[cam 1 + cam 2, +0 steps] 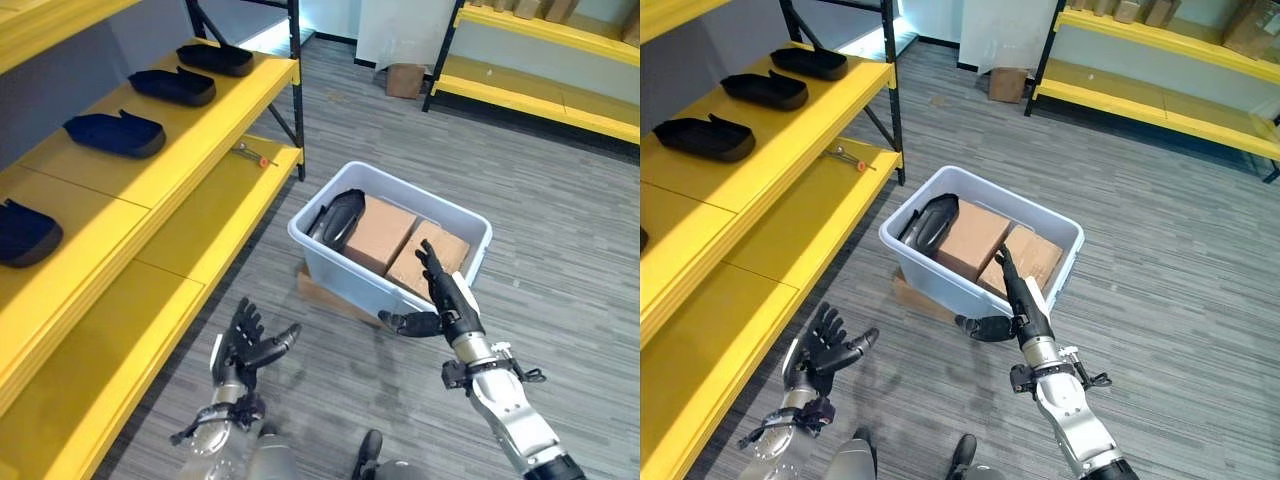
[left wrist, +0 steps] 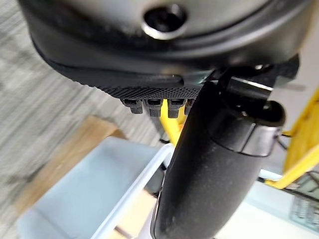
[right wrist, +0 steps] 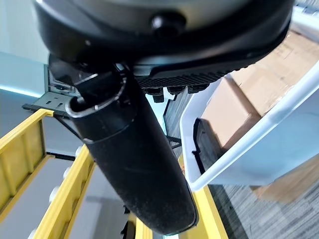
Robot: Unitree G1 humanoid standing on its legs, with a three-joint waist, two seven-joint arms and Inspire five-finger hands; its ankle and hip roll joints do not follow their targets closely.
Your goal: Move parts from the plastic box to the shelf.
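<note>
My right hand (image 1: 448, 293) hovers at the near rim of the plastic box (image 1: 470, 228), fingers straight and thumb standing out to the side, nothing in it; my left hand (image 1: 243, 345) is low over the floor between the box and the yellow shelf (image 1: 200, 140), fingers spread and relaxed, also empty.

The part (image 1: 340, 218) I am after is the dark curved shell lying in the far-left corner of the box, leaning against the wall beside two brown cartons (image 1: 382, 232); three more parts like it (image 1: 116, 134) already sit in a row on the shelf's upper level, with a fourth at the left edge.

I judge it to be moulded plastic: stiff, light and rather smooth, so it could slip from a loose pinch; it looks hollow with a thin rim, which ought to give my thumb an edge to hook over. I would take it near the middle of its length, thumb inside the hollow and fingers across the outer curve, so it does not swing; the carton sits close against it, so I would come in from the wall side.
</note>
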